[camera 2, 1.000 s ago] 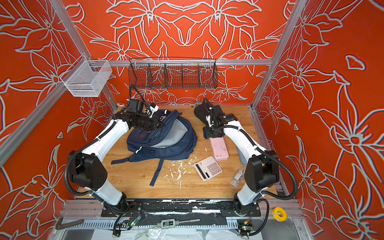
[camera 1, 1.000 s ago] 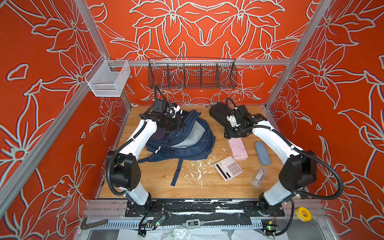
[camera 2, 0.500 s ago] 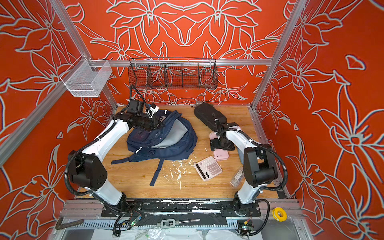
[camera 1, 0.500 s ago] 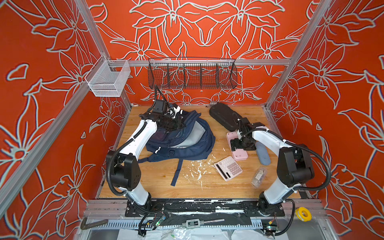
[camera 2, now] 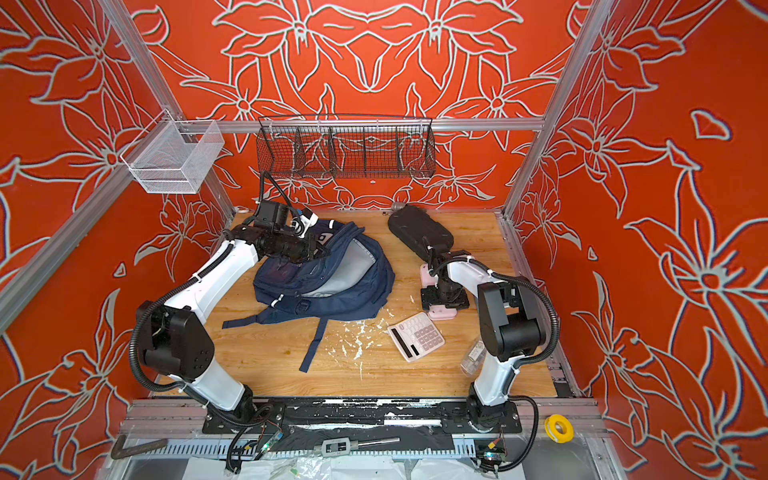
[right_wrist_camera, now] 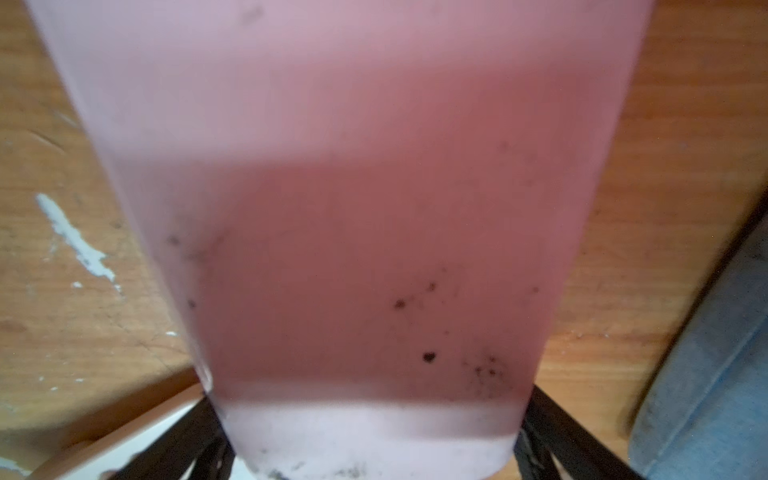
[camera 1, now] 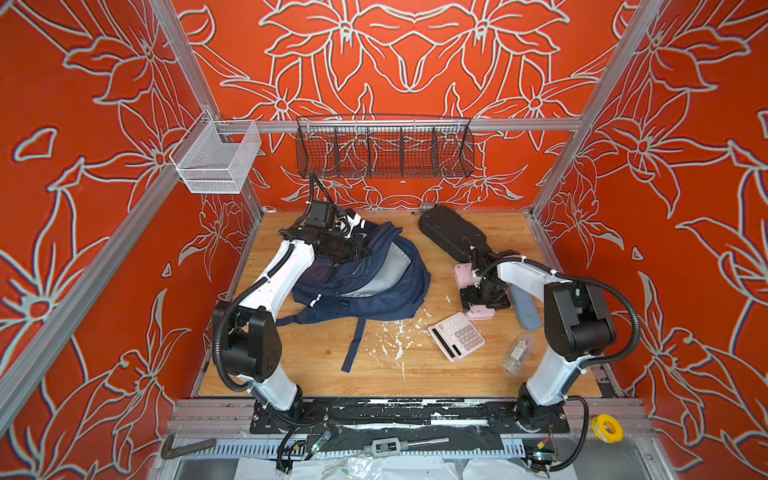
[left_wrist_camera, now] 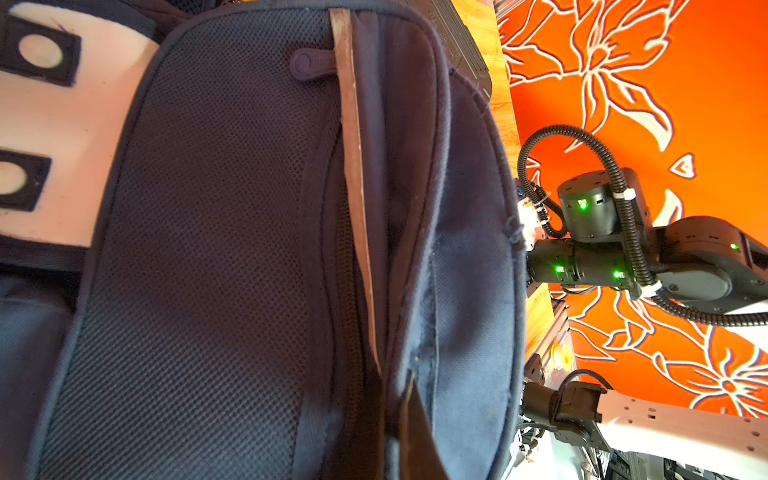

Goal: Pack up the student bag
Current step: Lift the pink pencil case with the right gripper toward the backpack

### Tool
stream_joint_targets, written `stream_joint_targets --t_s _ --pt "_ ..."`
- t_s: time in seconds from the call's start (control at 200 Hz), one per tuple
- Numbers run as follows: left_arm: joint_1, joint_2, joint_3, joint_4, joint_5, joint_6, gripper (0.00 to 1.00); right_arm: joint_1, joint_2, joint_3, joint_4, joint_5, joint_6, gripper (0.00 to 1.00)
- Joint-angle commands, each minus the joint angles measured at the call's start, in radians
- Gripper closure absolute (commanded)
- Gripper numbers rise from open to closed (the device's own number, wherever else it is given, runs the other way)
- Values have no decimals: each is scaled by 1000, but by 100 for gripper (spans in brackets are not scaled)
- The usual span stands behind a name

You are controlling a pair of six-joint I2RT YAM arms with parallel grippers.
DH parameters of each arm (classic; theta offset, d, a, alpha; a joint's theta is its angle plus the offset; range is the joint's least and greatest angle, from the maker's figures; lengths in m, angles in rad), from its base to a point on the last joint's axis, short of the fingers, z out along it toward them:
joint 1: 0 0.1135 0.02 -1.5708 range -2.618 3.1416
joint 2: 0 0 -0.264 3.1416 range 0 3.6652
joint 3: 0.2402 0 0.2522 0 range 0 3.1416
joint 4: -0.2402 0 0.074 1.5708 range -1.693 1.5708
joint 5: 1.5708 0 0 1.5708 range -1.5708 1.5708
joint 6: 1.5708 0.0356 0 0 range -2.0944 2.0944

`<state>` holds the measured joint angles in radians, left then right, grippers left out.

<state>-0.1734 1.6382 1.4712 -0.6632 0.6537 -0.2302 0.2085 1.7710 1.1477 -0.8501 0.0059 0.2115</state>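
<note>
The student bag (camera 1: 374,274) (camera 2: 345,270), navy with its grey lining showing, lies on the left half of the wooden table with the main mouth gaping. My left gripper (camera 1: 357,249) (camera 2: 320,249) is at the bag's far upper rim, shut on the fabric; the left wrist view is filled by the navy mesh of the student bag (left_wrist_camera: 232,249), and the jaw tips show at the bottom. My right gripper (camera 1: 484,297) (camera 2: 442,297) points down over a pink case (camera 1: 482,313) (right_wrist_camera: 353,208). It is open, with a black finger (right_wrist_camera: 195,436) on each side of the case.
A black oval hard case (camera 1: 451,232) lies at the back right. A pink-white calculator (camera 1: 457,336), a blue-grey pouch (camera 1: 525,307) and a small clear box (camera 1: 517,353) lie nearby. A black wire basket (camera 1: 384,145) and a white mesh basket (camera 1: 216,160) hang above.
My right gripper has left the black hard case at the back, come forward over the pink case and opened wider. The left arm and bag have not moved.
</note>
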Motion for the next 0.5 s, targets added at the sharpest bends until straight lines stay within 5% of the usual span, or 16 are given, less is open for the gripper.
stream_joint_targets --t_s 0.0,0.29,0.495 --pt "-5 -55 -8 39 43 19 100 -10 -5 21 -27 37 -9 3" --pt "-5 -51 10 39 45 15 100 -10 78 -23 72 -2 10 3" --pt "-5 -47 22 24 34 43 100 0 -39 29 20 52 -31 32"
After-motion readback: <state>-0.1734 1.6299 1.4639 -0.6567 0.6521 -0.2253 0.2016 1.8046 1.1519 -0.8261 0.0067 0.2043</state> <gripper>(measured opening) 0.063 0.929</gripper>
